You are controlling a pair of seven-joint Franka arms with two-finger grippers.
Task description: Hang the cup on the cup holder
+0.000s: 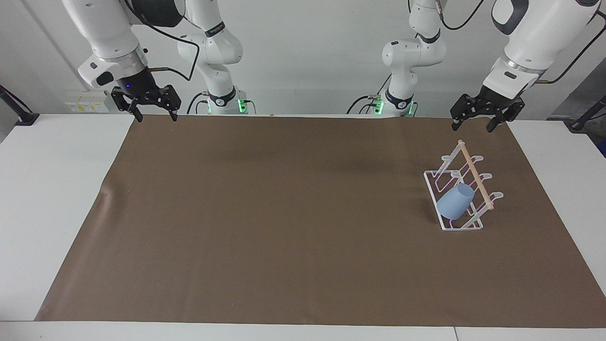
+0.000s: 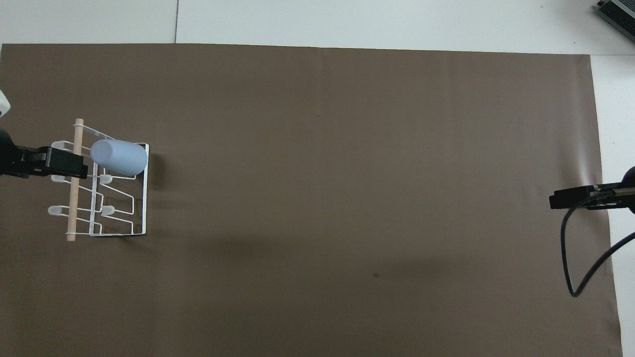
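The light blue cup [image 1: 455, 201] hangs mouth-down and tilted on a prong of the white wire cup holder [image 1: 463, 187], at the holder's end farthest from the robots. It also shows in the overhead view [image 2: 119, 157] on the holder [image 2: 101, 196]. My left gripper [image 1: 473, 125] is open and empty, raised in the air at the left arm's end of the table; in the overhead view [image 2: 64, 163] it covers part of the holder's dowel. My right gripper [image 1: 154, 115] is open and empty, raised over the mat's edge at the right arm's end; it shows in the overhead view [image 2: 570, 198].
A brown mat [image 1: 284, 213] covers most of the white table [image 1: 52, 189]. A black cable [image 2: 570, 258] hangs from the right arm over the mat's edge.
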